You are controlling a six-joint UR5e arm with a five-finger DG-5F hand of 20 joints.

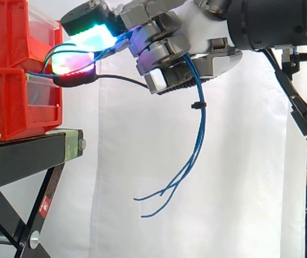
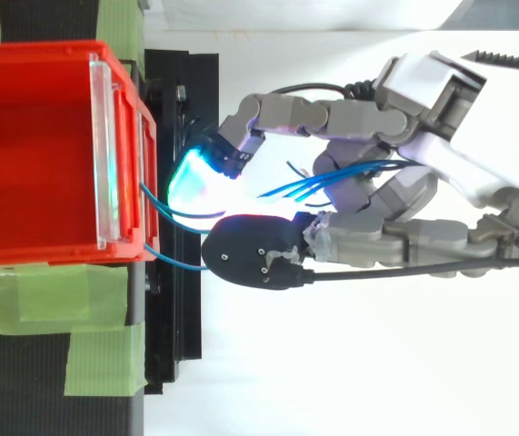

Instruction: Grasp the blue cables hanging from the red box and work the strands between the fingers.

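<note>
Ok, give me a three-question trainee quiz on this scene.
1. True or false: the robot hand has its fingers curled round the blue cables.
2. The cables come out of: A) the stacked red bins; B) a cardboard carton; C) a metal drawer.
3. Fill in: a black ____ bundles the strands below the palm.
Key: 1 true; 2 A; 3 cable tie.

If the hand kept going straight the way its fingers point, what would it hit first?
Probably the front wall of the red box, just ahead of the hand's glowing fingertips. The blue cables it grips lead there. Depth is unclear.
</note>
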